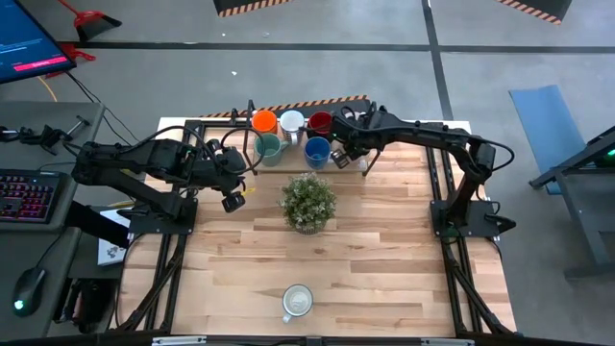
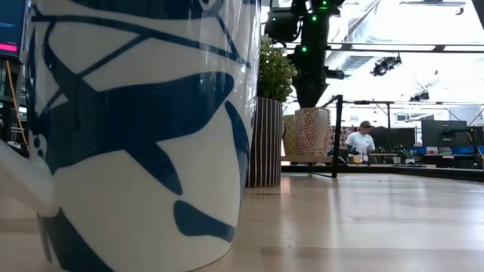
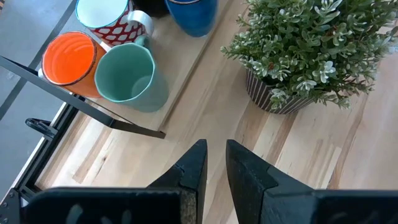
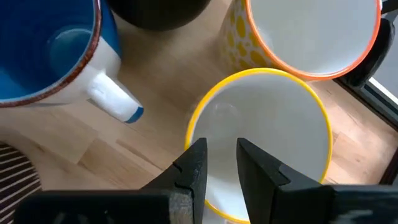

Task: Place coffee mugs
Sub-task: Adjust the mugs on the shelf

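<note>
Several coffee mugs stand on a wooden board [image 1: 357, 163] at the table's far edge: orange [image 1: 264, 121], white [image 1: 291, 122], dark red [image 1: 320, 123], teal [image 1: 269, 147] and blue [image 1: 317, 151]. Beside the blue one stands a yellow-rimmed white mug [image 4: 273, 118], with an orange-rimmed mug [image 4: 311, 37] behind it. My right gripper [image 4: 222, 152] is over the yellow-rimmed mug's mouth, with a narrow gap between its fingers. My left gripper [image 3: 216, 158] hangs narrowly open and empty over bare table, near the teal mug [image 3: 127, 74]. A white-and-blue mug [image 1: 297, 302] stands alone at the near edge. My right gripper comes steeply from above, and its fingers [image 4: 198, 163] reach over the yellow-rimmed mug's near rim [image 4: 219, 213] toward its inside. The white inner wall and the yellow near rim show in the gap between them. I cannot tell whether either finger touches the mug. The mug stands upright on the board.
A leafy potted plant [image 1: 308, 202] in a striped pot stands mid-table, just near of the board. A black frame [image 3: 93, 112] runs along the board's edge. Bare wood lies between the plant and the lone mug [image 2: 136, 136], which fills the low view's left.
</note>
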Available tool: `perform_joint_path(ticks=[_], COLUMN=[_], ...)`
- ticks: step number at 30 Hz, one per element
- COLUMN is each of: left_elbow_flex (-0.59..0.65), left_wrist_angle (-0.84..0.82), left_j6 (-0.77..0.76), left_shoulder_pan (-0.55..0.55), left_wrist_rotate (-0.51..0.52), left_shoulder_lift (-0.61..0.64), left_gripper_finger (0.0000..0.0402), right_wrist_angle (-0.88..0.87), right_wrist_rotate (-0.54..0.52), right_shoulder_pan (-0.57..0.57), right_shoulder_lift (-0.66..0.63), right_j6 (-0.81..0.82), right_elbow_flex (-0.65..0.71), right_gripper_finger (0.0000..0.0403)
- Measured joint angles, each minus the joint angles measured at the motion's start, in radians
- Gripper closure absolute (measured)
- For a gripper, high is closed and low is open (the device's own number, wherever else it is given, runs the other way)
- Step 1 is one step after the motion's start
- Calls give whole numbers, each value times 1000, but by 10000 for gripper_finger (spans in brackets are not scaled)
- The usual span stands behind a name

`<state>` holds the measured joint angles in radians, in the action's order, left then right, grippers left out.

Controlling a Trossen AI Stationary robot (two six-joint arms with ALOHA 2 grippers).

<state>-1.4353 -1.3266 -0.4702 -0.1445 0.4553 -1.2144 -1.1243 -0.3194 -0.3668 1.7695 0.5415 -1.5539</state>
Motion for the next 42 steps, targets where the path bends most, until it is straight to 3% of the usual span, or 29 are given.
perform_joint_path(ticks=[26,35,42], left_elbow_flex=[0,0,0], left_wrist_angle=[0,0,0], left_j6=[0,-1,0], left_shoulder_pan=[0,0,0], left_wrist_rotate=[0,0,1], left_shoulder_lift=[0,0,0], left_gripper_finger=[353,353,353], right_wrist_angle=[54,48,35], right_wrist_rotate=[69,-4,40], right_shoulder_pan=[0,1,21], right_shoulder_lift=[0,0,-19], right_j6=[-50,4,0], right_elbow_flex=[0,-2,-49], right_gripper_finger=[328,328,328])
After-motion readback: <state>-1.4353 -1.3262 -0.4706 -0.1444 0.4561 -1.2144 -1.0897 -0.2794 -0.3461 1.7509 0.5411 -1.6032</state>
